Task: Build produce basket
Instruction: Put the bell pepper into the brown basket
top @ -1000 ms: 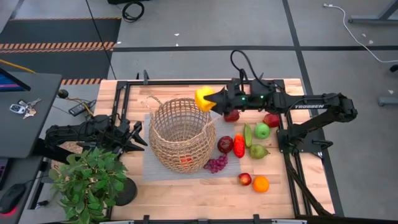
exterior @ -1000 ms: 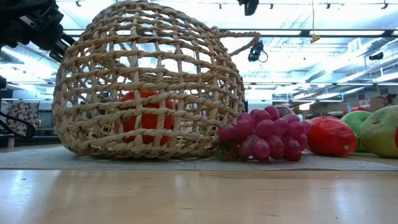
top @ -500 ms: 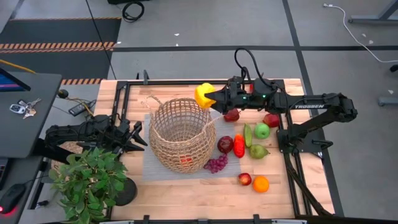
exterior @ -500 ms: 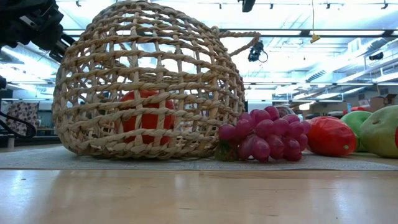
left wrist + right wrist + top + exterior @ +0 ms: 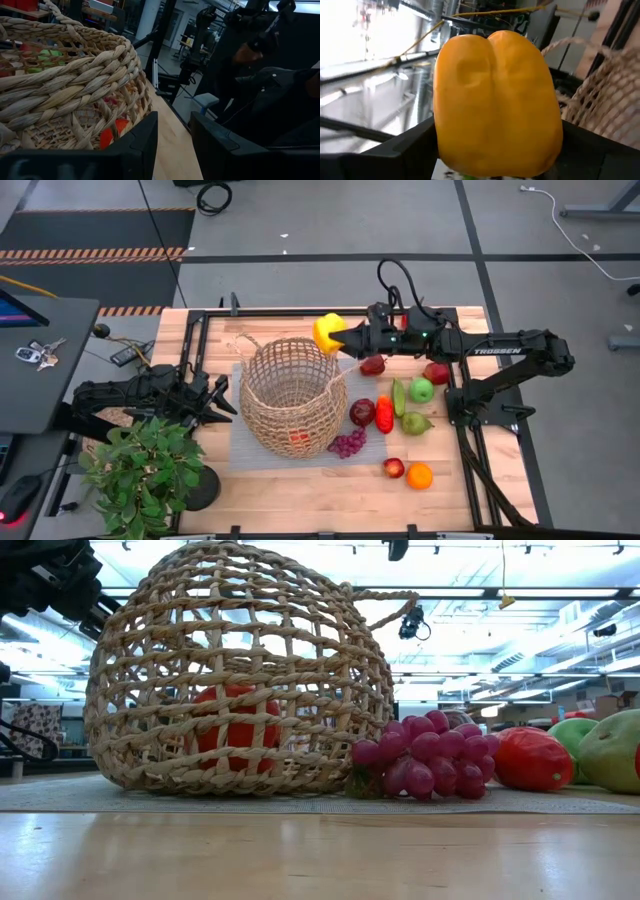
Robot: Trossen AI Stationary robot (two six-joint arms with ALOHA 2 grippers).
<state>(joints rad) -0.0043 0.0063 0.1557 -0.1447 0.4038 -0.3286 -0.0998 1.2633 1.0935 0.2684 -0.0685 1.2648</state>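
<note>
The tan wicker basket (image 5: 290, 392) stands on a grey mat (image 5: 243, 452) mid-table, with a red fruit (image 5: 236, 730) on its bottom. My right gripper (image 5: 340, 338) is shut on a yellow pepper (image 5: 327, 333), which it holds in the air by the basket's far right rim. My left gripper (image 5: 173, 142) is level at the basket's left side, a little open, with nothing between its fingers. Purple grapes (image 5: 347, 444) lie against the basket's near right foot. Red, green and orange produce (image 5: 410, 405) lies to the right. My right gripper pinches the yellow pepper between its two fingers, one on each flank of its lower half (image 5: 445, 137). The fingers reach in level from the table's right side. The pepper is lifted clear of table and basket, its lobed end pointing away from the gripper.
A potted green plant (image 5: 142, 470) stands at the near left corner, close to my left arm. Black frame rails (image 5: 190, 340) run along the table's left and right sides. A red apple (image 5: 393, 468) and an orange (image 5: 420, 476) lie near the front right.
My right gripper has rolled a little about the line it points along, staying where it was, and the yellow pepper has turned with it.
</note>
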